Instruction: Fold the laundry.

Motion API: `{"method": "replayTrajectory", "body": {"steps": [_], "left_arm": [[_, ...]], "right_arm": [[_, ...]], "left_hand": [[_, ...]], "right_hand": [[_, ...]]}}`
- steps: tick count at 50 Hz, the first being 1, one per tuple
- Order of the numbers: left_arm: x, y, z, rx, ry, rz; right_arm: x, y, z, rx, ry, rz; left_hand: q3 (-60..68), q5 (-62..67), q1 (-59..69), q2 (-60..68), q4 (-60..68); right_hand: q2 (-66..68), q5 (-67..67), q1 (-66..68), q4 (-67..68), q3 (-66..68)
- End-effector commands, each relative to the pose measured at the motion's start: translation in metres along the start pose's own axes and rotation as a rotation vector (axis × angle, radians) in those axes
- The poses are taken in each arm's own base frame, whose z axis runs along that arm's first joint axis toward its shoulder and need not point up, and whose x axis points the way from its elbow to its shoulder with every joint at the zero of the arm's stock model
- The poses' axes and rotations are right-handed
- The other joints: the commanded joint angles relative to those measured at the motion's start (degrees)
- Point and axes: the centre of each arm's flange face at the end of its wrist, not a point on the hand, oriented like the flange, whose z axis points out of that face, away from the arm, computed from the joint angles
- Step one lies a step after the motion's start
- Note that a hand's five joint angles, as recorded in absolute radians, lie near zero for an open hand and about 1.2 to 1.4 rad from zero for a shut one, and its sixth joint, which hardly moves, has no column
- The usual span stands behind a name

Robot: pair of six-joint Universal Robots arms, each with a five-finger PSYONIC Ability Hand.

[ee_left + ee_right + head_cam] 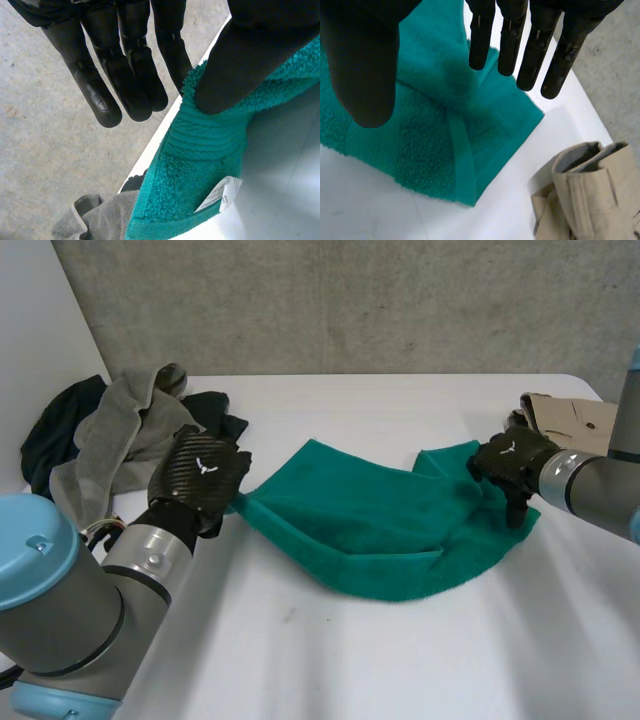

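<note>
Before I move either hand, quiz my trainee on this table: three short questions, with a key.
1. True or false: the right hand has its fingers curled shut over the teal towel.
2. What lies on the table beyond the towel's corner by the right hand? A) beige garment B) blue mug C) red book
3. Fill in: the white thing on the towel near the left hand is its ___.
Key: 1 false, they are straight. 2 A. 3 label.

No legible text; illegible print on white tag (218, 194) of teal towel (200, 150).
</note>
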Motion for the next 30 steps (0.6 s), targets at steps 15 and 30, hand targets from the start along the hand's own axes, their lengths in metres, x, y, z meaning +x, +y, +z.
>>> {"method": "replayTrajectory", "body": {"steps": [15,30], "left_arm": [[-0.022,0.002,-0.013,-0.041,-0.043,-0.007],[-0.022,0.003,-0.013,-0.048,-0.041,-0.007]], "right_arm": [[0.002,0.036,0.022,-0.086,-0.003,0.376],[-0.008,0.049,0.037,-0.110,-0.028,0.442]], "left_hand": [[11.7,14.3,15.0,11.4,11.2],[11.7,14.3,15.0,11.4,11.2]], "right_hand": [[-6.1,-5.0,-1.9,-6.3,-6.2],[31.1,32.2,35.3,30.9,31.0]]}}
